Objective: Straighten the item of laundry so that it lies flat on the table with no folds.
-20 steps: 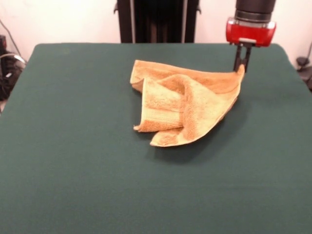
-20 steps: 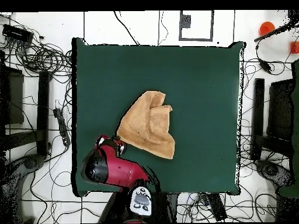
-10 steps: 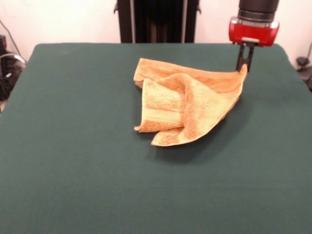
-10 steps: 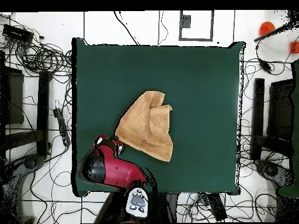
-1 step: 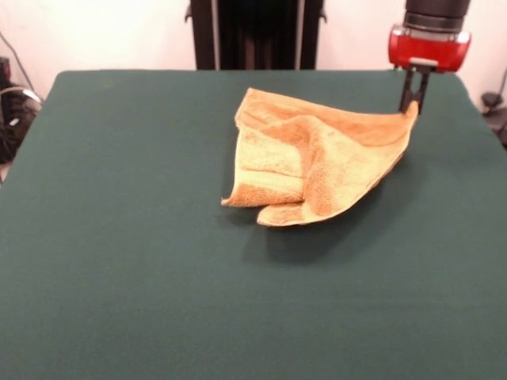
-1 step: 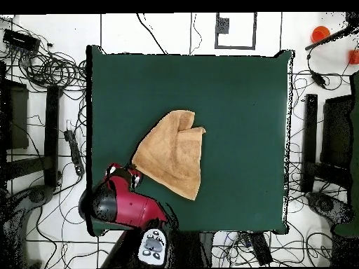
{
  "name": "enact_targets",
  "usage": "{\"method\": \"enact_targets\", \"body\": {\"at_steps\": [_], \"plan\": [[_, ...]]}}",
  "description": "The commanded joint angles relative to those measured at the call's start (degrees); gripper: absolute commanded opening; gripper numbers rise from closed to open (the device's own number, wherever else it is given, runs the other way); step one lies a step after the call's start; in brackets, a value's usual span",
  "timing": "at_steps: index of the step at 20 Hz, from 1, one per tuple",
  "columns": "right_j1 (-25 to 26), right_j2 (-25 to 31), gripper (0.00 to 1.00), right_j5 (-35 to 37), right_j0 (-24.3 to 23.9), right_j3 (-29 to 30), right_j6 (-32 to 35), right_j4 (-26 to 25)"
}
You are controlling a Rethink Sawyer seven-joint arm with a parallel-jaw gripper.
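Golden-tan terry-cloth towel (image 5: 325,162) lies crumpled on the dark green felt desk (image 5: 119,261), one corner lifted and pinched in the red-and-black arm's jaws (image 5: 413,101) at the front view's right, folds trailing left from the grip.

The towel (image 5: 325,162) is golden-tan terry cloth, its pile looped and rough, with flatter woven bands crossing the folded part. The table (image 5: 119,261) wears a dark green, felt-like covering, matt and even right to its edges. The gripper (image 5: 413,101) has thin dark matt fingers under a glossy red plastic-looking housing (image 5: 428,49).
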Motion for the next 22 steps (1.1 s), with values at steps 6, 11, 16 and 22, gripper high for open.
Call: {"method": "enact_targets", "body": {"at_steps": [6,11,16,22], "plan": [[2.0,0.9,0.0,6.4,4.0,-2.0,14.7,7.9],[2.2,0.2,0.0,7.0,5.1,-2.5,14.2,9.1],[2.5,-0.4,0.0,7.6,6.2,-3.2,13.9,10.3],[2.7,-1.3,0.0,8.3,8.1,-3.8,14.6,12.3]]}}
